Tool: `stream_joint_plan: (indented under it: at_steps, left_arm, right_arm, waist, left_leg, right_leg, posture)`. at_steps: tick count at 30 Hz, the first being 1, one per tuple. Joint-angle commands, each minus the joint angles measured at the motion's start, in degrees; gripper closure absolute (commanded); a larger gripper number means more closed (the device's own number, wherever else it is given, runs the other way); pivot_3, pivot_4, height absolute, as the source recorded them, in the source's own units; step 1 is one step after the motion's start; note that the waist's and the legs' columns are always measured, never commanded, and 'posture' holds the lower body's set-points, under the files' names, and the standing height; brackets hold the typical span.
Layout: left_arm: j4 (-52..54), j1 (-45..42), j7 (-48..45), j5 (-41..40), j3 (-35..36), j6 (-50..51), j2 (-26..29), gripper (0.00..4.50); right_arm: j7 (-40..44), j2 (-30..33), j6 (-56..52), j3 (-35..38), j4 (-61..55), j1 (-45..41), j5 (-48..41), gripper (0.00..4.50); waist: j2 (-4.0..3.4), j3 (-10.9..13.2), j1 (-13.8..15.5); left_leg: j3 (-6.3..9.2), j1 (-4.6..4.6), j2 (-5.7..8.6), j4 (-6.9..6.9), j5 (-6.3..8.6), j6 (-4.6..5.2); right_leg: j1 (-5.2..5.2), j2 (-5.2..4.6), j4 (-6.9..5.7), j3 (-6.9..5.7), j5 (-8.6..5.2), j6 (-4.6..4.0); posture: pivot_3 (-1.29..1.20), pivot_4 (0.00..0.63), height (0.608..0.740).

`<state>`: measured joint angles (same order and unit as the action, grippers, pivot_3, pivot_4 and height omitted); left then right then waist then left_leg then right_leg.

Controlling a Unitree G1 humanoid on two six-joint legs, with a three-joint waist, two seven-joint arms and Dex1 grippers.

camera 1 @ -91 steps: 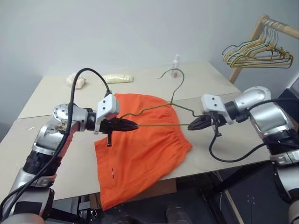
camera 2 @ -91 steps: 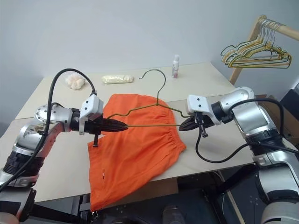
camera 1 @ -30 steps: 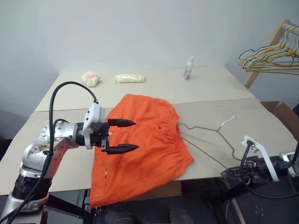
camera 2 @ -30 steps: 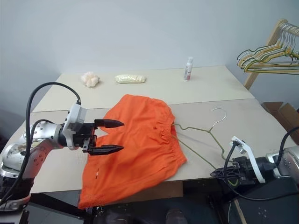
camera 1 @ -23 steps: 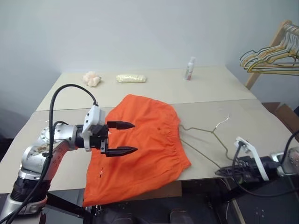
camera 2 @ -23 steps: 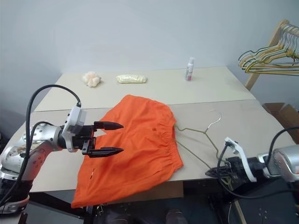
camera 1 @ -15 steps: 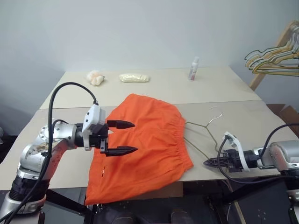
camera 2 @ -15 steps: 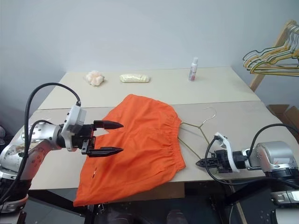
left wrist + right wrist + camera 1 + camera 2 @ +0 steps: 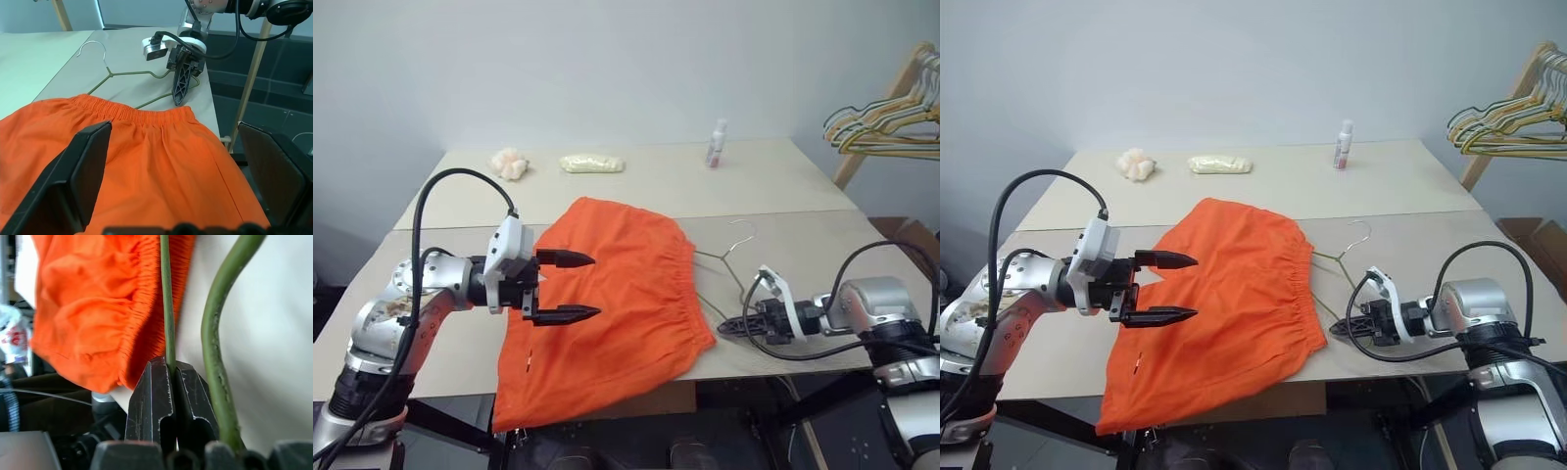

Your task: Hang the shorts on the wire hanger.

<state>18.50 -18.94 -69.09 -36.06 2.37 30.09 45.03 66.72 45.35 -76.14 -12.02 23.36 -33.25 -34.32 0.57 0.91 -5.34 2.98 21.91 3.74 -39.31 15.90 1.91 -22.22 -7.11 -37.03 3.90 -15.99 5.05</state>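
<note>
Now the shorts [image 9: 612, 299] are lying spread on the worktop [image 9: 656, 181], near its front edge, with one leg hanging over that edge at about 7 o'clock. The gathered waistband is facing toward 3 o'clock. The wire hanger [image 9: 729, 262] has one end tucked into the waistband, and the rest is sticking out, at 3 o'clock from the shorts, with its hook pointing toward 12 o'clock.

The left pincer [image 9: 570, 286] is hovering above the shorts at their 9 o'clock side, and its two black fingers are standing wide apart, holding nothing. The right pincer [image 9: 724, 326] is resting low at the front edge of the worktop, at 5 o'clock from the hanger. In the right wrist view its fingers [image 9: 149, 396] are pressed together, and a thin wire of the hanger is running out from between their tips, so the grip looks closed on the hanger.

A small bottle [image 9: 716, 143], a pale yellow packet [image 9: 592, 164] and a crumpled pale lump [image 9: 510, 163] are standing far at 12 o'clock.
</note>
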Motion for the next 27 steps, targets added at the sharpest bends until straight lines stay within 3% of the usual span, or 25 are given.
stream_joint_plan:
  at_steps: [1, 11, 14, 21, 27]
  left_arm:
    - [1.31, -0.1, 0.15, -0.32, 1.38, -0.97, 0.73, 0.05]
    - [1.55, -0.2, 0.13, -0.31, 1.01, -1.06, 0.76, 0.05]
    - [1.33, -0.31, -0.14, -0.34, 1.14, -1.07, 0.98, 0.05]
    - [-1.02, -1.94, -1.46, 0.34, 0.76, -1.64, 1.4, 0.05]
    - [-7.9, -5.95, -6.58, 3.17, 1.63, -5.82, 5.18, 0.05]
  right_arm:
    - [4.58, 0.78, 0.59, -2.03, -1.11, -1.61, -0.48, 4.5]
    - [-4.13, -6.83, 6.65, 2.58, 12.03, -8.96, 5.79, 4.5]
    - [-5.42, -6.5, 6.91, 5.55, 6.81, -8.69, 4.94, 4.5]
    - [-11.09, -3.36, 16.6, 7.26, -19.61, -3.13, 8.21, 4.5]
    - [-12.96, 1.36, 27.11, 0.1, -31.18, -5.07, 18.14, 4.5]
  waist:
    - [0.0, 0.0, -0.03]
    - [0.0, 0.0, -0.29]
    - [0.0, 0.0, -0.08]
    - [-0.01, 0.0, -0.25]
    - [-0.02, 0.01, -0.63]
  left_leg:
    - [0.0, -0.01, 0.0, 0.0, 0.0, 0.0]
    - [-0.03, -0.08, -0.02, 0.02, -0.01, -0.03]
    - [0.01, 0.02, 0.04, 0.02, -0.02, -0.03]
    - [0.03, 0.08, 0.03, 0.01, -0.02, -0.04]
    - [0.01, 0.07, 0.02, 0.03, -0.02, -0.04]
  right_leg:
    - [0.0, 0.0, 0.0, 0.0, 0.0, 0.0]
    - [0.0, 0.03, -0.05, 0.03, 0.0, -0.01]
    - [-0.06, -0.02, -0.05, 0.0, 0.0, -0.01]
    - [-0.12, -0.02, -0.06, -0.03, 0.0, 0.0]
    - [-0.19, 0.0, -0.06, -0.05, 0.0, 0.0]
  posture:
    - [-0.05, 0.0, 0.74]
    - [-0.06, 0.0, 0.74]
    - [-0.07, 0.0, 0.74]
    - [-0.11, 0.0, 0.74]
    - [-0.13, 0.0, 0.74]
